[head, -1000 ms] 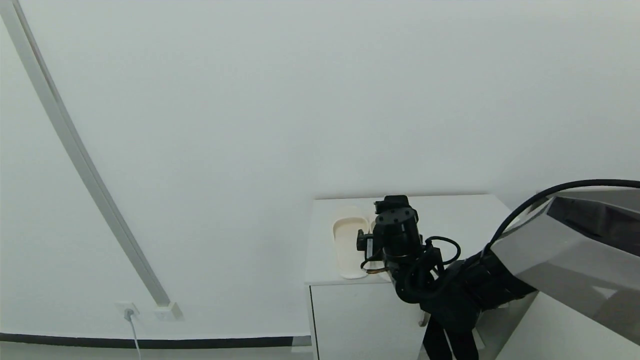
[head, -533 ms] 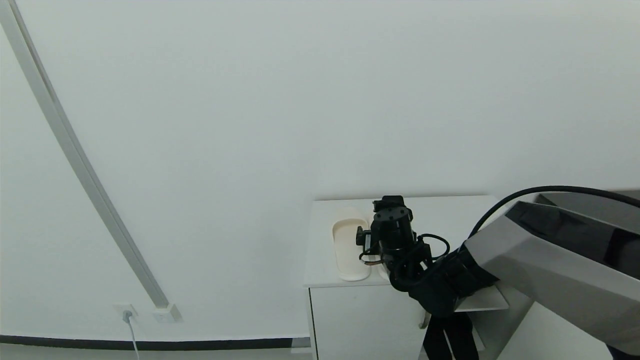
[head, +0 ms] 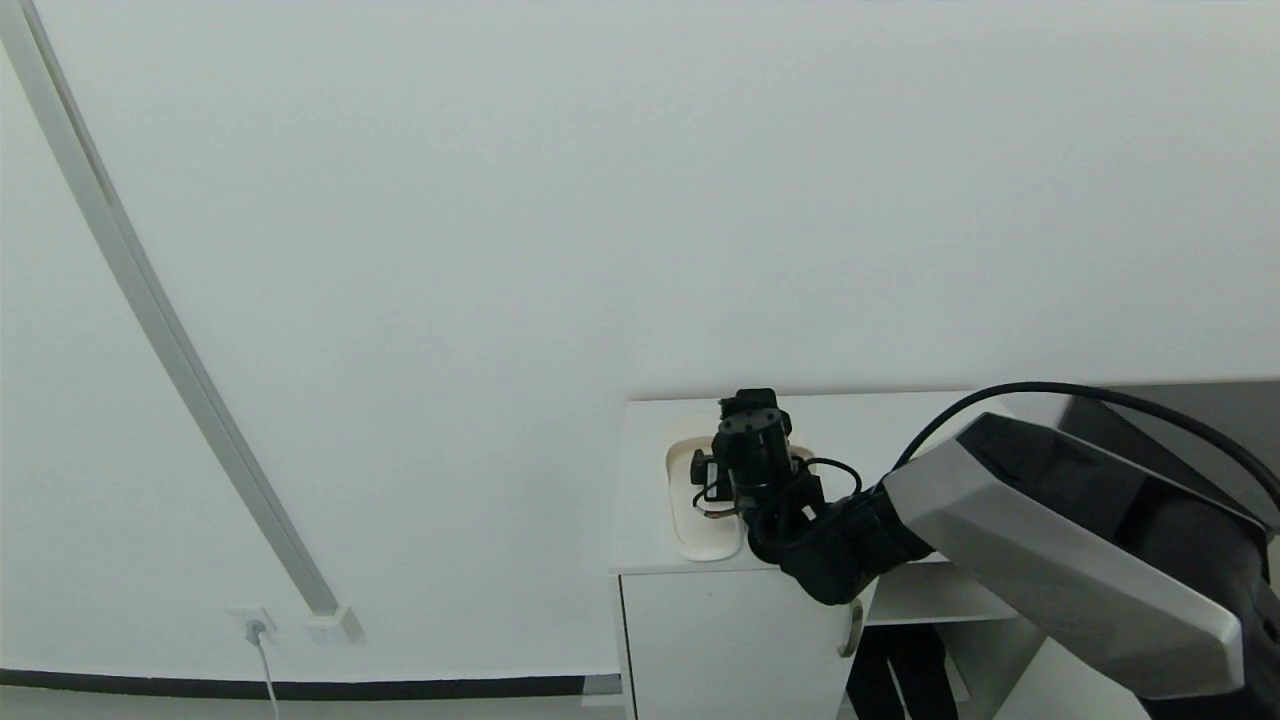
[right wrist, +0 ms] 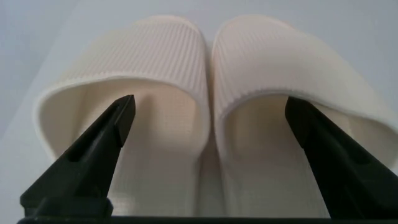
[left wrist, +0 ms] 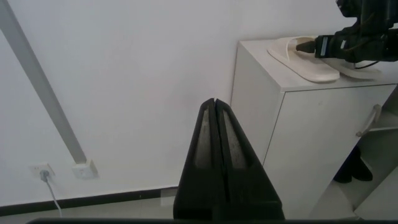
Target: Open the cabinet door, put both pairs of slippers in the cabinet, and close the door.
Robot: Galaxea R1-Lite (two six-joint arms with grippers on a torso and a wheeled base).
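A pair of cream slippers (head: 700,505) lies side by side on top of the white cabinet (head: 900,420). My right gripper (right wrist: 208,115) is open just above them, one finger lined up with each slipper (right wrist: 155,68), facing their openings. From the side, that gripper (left wrist: 311,45) sits low over the cream slippers (left wrist: 305,62). The cabinet's left door (head: 730,640) is shut. To its right the cabinet stands open, with a shelf (head: 935,600) and a dark pair of slippers (head: 900,680) below it. My left gripper (left wrist: 214,109) is shut on nothing, held low and away from the cabinet.
A plain white wall stands behind and left of the cabinet. A slanted grey cable duct (head: 150,300) runs down it to a socket with a plugged cord (head: 255,630). A door handle (left wrist: 373,118) sticks out at the open edge.
My right arm has moved forward and to the left, bringing its gripper over the cream slippers. With the arm lower, the cabinet's inner shelf now shows.
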